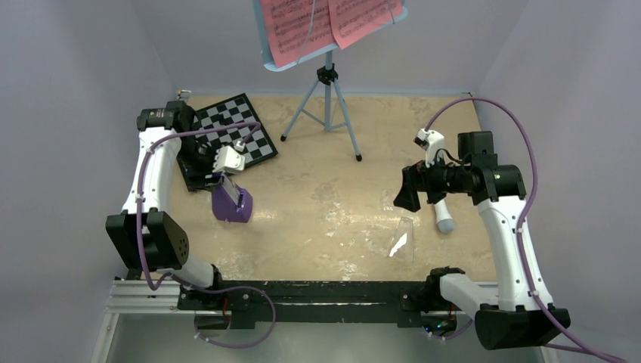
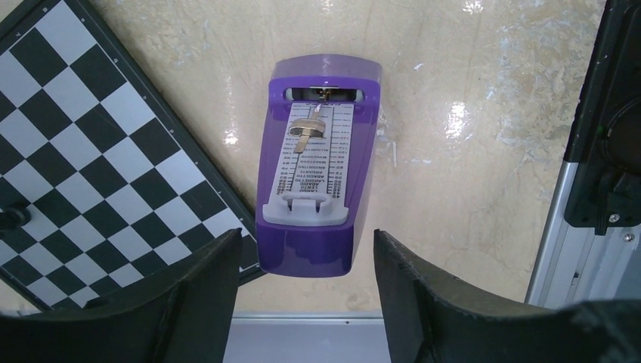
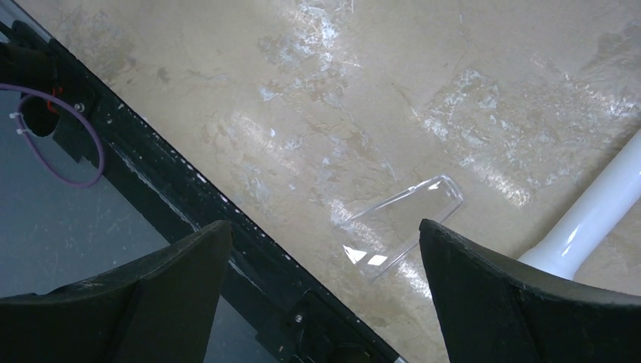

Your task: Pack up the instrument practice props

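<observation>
None packed, by the look of it. Purple wedge-shaped plastic metronome [image 2: 317, 174] sits uncovered just beside black-and-white chessboard [image 2: 83, 151], under left gripper [image 2: 306, 246], jaws apart, empty. Clear plastic cover [image 3: 401, 227] lies below right gripper [image 3: 323, 227], likewise apart. White microphone and light-blue music stand [image 1: 326, 76] with pink sheet-music pages [image 1: 325, 23] remain out.

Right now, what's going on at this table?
Music props are being packed up, but nothing is held. The left gripper is open over the purple metronome, beside the chessboard. The right gripper is open above the clear cover lying flat, with the microphone alongside. The stand with pink pages is upright at the back.
</observation>
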Controlling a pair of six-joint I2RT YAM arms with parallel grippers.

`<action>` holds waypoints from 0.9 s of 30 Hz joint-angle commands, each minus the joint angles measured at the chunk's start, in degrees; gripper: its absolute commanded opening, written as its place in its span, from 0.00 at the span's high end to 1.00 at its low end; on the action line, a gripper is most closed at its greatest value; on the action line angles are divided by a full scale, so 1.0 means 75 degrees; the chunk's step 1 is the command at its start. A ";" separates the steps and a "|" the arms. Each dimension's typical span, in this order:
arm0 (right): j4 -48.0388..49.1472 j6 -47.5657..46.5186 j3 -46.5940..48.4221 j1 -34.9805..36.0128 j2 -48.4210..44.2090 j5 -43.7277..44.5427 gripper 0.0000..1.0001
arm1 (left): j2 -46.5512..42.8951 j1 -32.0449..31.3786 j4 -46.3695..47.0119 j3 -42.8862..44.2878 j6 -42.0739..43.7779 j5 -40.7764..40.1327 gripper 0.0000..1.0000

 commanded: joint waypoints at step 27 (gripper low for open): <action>-0.0008 -0.1420 0.0751 0.0115 0.0847 0.0013 0.03 | -0.0762 -0.2067 0.0244 -0.1437 -0.0455 0.3779 1.00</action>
